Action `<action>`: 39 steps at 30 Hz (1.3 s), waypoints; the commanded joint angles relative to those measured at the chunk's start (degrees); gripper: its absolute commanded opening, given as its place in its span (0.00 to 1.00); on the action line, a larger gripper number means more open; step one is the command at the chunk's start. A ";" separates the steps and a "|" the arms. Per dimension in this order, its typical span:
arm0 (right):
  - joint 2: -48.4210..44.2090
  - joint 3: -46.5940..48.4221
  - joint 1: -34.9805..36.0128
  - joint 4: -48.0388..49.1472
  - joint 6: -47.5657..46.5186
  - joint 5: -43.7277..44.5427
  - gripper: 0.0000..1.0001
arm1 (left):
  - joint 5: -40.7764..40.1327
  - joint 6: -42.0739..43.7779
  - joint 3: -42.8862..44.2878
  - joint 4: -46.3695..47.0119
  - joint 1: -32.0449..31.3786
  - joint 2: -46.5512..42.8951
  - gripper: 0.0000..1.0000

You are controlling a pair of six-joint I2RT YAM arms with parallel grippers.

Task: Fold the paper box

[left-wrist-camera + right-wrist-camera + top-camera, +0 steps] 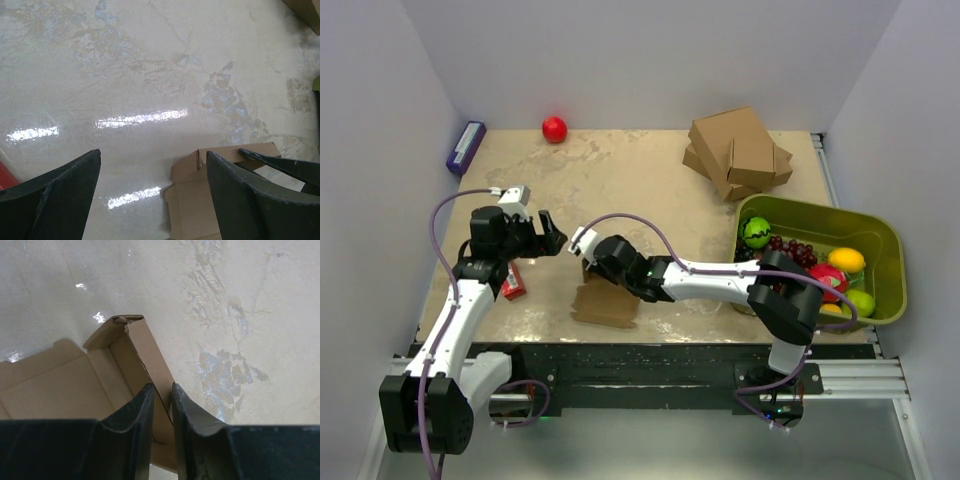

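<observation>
The paper box [605, 302] is a thin brown cardboard sheet lying near the table's front edge, with one side wall folded upright. My right gripper [588, 258] is shut on that raised wall [142, 347], one finger on each face. In the left wrist view the box [197, 200] shows at the lower right, with its raised corner. My left gripper [550, 232] is open and empty, hovering just left of the box, its fingers [240, 195] wide apart.
A stack of bigger brown cardboard boxes [738, 152] sits at the back right. A green bin [880, 250] of toy fruit stands at the right. A red ball [554, 129] and a purple block [466, 146] lie at the back left. A small red item [512, 284] lies under the left arm.
</observation>
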 commanded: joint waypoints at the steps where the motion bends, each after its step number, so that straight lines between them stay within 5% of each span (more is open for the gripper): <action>1: 0.25 0.72 -1.62 -2.48 6.45 1.62 0.21 | -1.62 2.72 1.04 1.03 0.60 -1.43 0.90; 13: 1.65 -5.96 -10.94 -7.05 37.57 -8.75 0.21 | -4.16 -0.27 1.48 -1.77 0.51 -5.47 0.90; 17: 3.06 -7.10 -12.44 -8.11 43.56 -10.77 0.33 | -5.49 -3.60 0.17 -4.50 0.51 -8.45 0.91; 21: -0.44 -9.21 -14.11 -6.01 45.86 -15.52 0.63 | -3.56 -6.42 -3.35 -5.20 0.51 -12.15 0.90; 24: -3.17 -9.13 -15.69 -6.53 45.77 -17.45 0.69 | -3.99 -8.88 -4.41 -4.76 0.42 -13.65 0.90; 29: -8.53 -9.22 -20.17 -8.72 44.28 -17.91 0.70 | -1.63 -12.74 -8.27 -1.53 0.25 -11.02 0.84; 39: -11.96 -12.46 -20.88 -13.39 40.15 -4.11 0.66 | 0.84 -15.65 -16.10 15.34 -3.18 1.28 0.64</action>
